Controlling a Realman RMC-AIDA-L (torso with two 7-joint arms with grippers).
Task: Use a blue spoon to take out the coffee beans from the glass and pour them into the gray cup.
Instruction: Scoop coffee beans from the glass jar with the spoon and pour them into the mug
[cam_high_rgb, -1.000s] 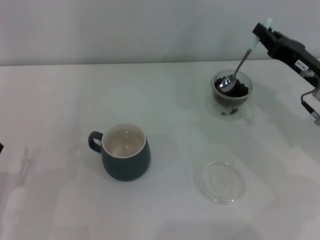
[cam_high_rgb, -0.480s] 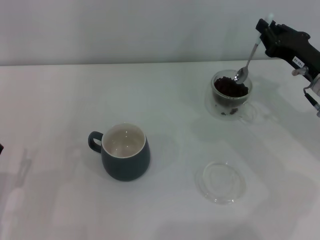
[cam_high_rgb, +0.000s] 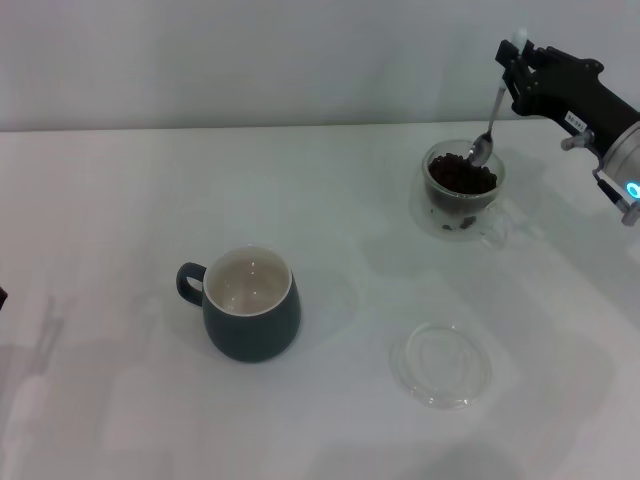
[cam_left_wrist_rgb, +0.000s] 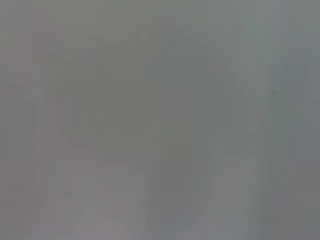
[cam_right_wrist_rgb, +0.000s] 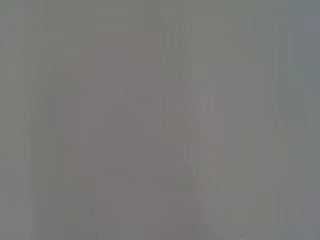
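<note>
In the head view my right gripper (cam_high_rgb: 516, 68) is at the far right, shut on the pale-blue handle of the blue spoon (cam_high_rgb: 489, 122). The spoon hangs almost upright, its metal bowl at the far rim of the glass (cam_high_rgb: 462, 188), just above the coffee beans (cam_high_rgb: 460, 176). I cannot tell if beans lie in the spoon's bowl. The gray cup (cam_high_rgb: 250, 303) stands left of centre, handle to the left, its cream inside bare. My left gripper is out of view. Both wrist views show only blank grey.
A flat clear glass saucer (cam_high_rgb: 441, 363) lies near the front, right of the gray cup. The white table (cam_high_rgb: 120, 220) ends at a pale wall behind the glass.
The right gripper has moved the spoon's bowl from above the beans to the glass's far rim, turned the spoon nearly upright and shifted a little left.
</note>
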